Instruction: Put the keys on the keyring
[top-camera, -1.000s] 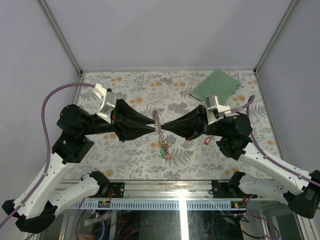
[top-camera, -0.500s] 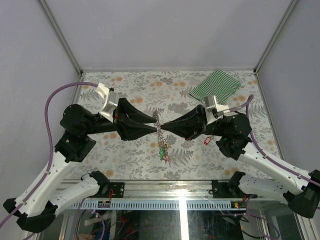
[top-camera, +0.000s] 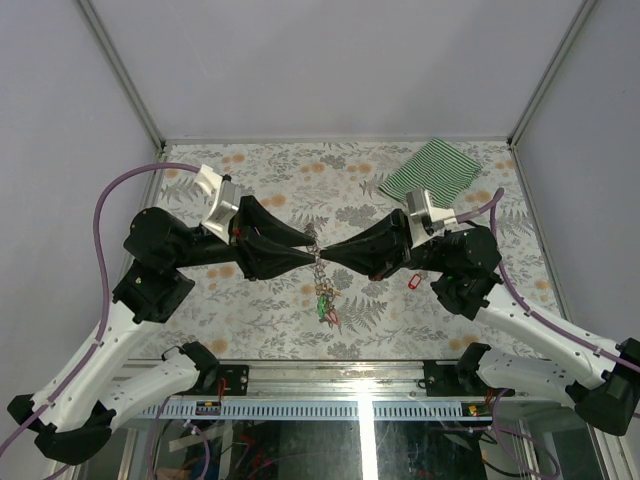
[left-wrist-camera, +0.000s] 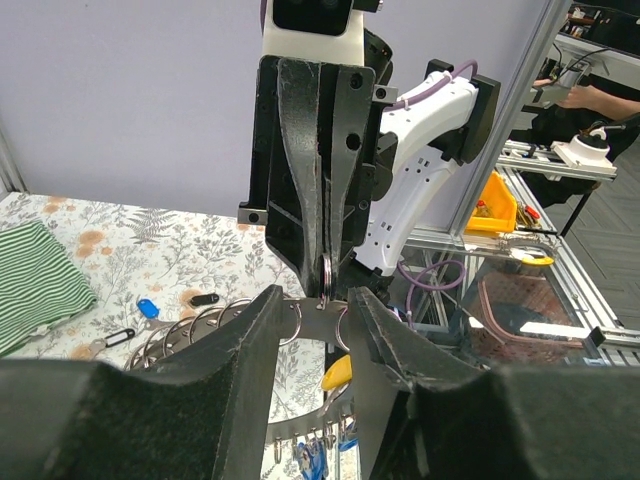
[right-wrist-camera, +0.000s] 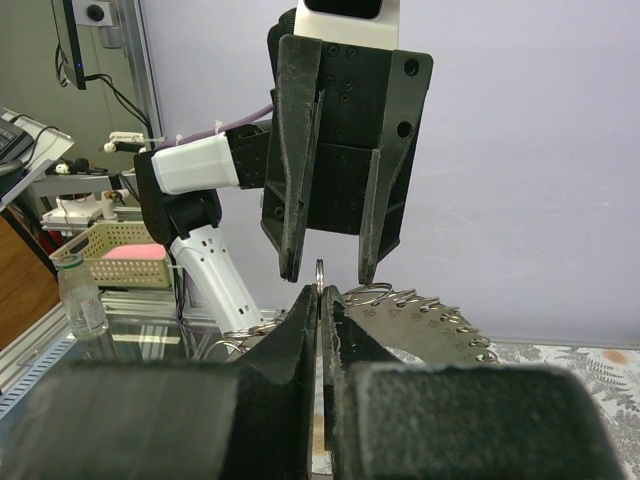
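The keyring (top-camera: 319, 266) is a grey metal ring plate edged with small split rings, held up in the air between my two grippers. Keys with green and red tags (top-camera: 324, 302) hang from its lower edge. My right gripper (top-camera: 326, 257) is shut on one small split ring (right-wrist-camera: 319, 272) at the keyring's top edge. My left gripper (top-camera: 309, 250) is open, with its fingers (left-wrist-camera: 258, 318) on either side of that split ring (left-wrist-camera: 326, 275) and over the plate (left-wrist-camera: 312, 314). A yellow tag (left-wrist-camera: 338, 372) and blue tags (left-wrist-camera: 312, 458) hang below.
A green-striped cloth (top-camera: 436, 168) lies at the back right. A red-tagged key (top-camera: 413, 281) lies on the floral table by the right arm. Blue-tagged (left-wrist-camera: 147, 308) and black-tagged (left-wrist-camera: 203, 298) keys lie on the table under the grippers.
My left arm has edged a little to the right towards the keyring. The hanging keys have shifted slightly left. The right gripper keeps its hold.
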